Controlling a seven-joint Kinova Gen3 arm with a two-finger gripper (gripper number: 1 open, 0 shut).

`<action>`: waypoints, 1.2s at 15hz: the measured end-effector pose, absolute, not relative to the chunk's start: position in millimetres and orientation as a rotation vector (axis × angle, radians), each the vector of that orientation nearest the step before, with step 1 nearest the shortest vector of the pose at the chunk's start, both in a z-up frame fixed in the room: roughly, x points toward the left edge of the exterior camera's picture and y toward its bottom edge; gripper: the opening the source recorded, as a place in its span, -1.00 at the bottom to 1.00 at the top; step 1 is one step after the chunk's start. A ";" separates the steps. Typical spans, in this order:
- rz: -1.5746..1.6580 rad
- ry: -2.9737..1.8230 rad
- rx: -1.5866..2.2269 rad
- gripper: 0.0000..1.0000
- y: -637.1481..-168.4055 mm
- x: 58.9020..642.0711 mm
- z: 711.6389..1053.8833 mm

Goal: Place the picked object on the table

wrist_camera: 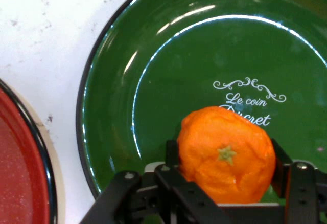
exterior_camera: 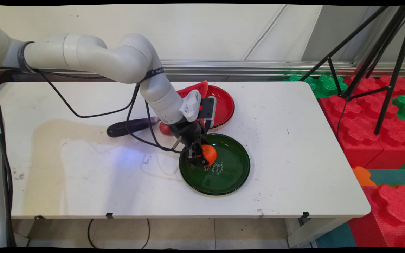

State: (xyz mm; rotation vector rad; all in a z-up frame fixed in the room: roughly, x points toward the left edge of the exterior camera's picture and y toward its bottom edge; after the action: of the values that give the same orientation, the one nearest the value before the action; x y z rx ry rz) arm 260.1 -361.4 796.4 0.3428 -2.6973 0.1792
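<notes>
An orange mandarin (exterior_camera: 210, 154) (wrist_camera: 227, 155) sits between the two black fingers of my gripper (exterior_camera: 199, 158) (wrist_camera: 226, 162), which is shut on its sides. It is low over the left part of a dark green plate (exterior_camera: 236, 172) (wrist_camera: 153, 81) with white lettering. Whether the fruit rests on the plate or hangs just above it, I cannot tell. The fingers (wrist_camera: 171, 155) press on both flanks of the fruit, with its stem end facing the hand camera.
A red plate (exterior_camera: 225, 103) (wrist_camera: 20, 173) stands just behind the green one, with a watermelon slice (exterior_camera: 192, 89) at its back rim. A dark eggplant (exterior_camera: 128, 127) and a red fruit (exterior_camera: 164, 130) lie to the left. Tripod legs (exterior_camera: 374, 63) and foam blocks (exterior_camera: 364, 119) are off the table's right.
</notes>
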 end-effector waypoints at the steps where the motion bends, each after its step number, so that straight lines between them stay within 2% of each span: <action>1: 0.184 -2.690 0.346 -1.00 -361.1 260.9 799.4; 12: 0.267 -2.587 0.387 -1.00 -342.2 291.3 856.8; 18: 0.294 -2.554 0.446 -1.00 -317.7 333.7 890.1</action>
State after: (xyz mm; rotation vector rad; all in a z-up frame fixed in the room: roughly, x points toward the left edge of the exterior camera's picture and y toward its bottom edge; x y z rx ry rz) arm 333.7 -317.7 890.1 0.4461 -2.5536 0.2937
